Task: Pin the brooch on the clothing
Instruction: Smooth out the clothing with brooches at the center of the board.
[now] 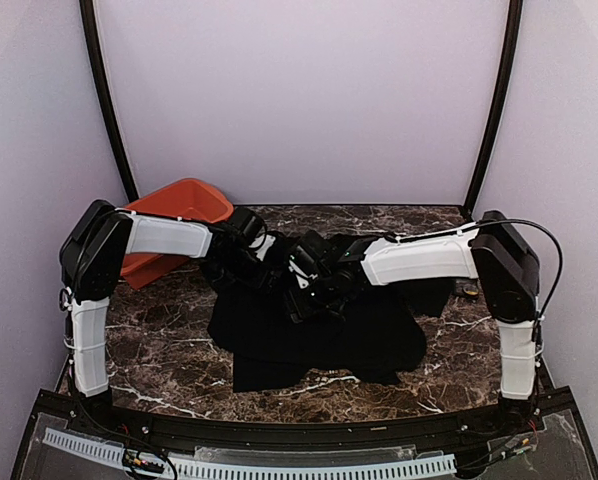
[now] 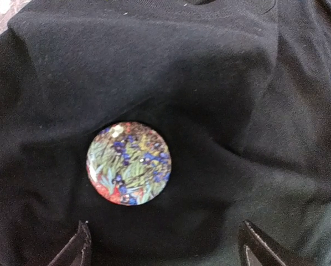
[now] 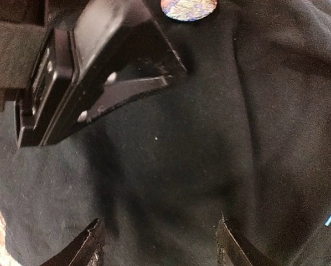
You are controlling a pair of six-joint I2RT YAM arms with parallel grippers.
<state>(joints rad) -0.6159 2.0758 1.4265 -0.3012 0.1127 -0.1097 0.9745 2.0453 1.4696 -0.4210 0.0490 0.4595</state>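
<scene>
Left wrist, brooch (image 2: 128, 163) beyond parted fingers (image 2: 78, 248)

Brooch (image 3: 189, 8) on black T-shirt (image 3: 210, 138)

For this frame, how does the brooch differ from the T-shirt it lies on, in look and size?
The brooch is a glossy round disc with a green, blue and red floral picture; the T-shirt is matte black cloth. The brooch is tiny; the T-shirt is far larger, spread wrinkled over the marble table. Shared: they touch, the brooch lying face up on the T-shirt.
</scene>
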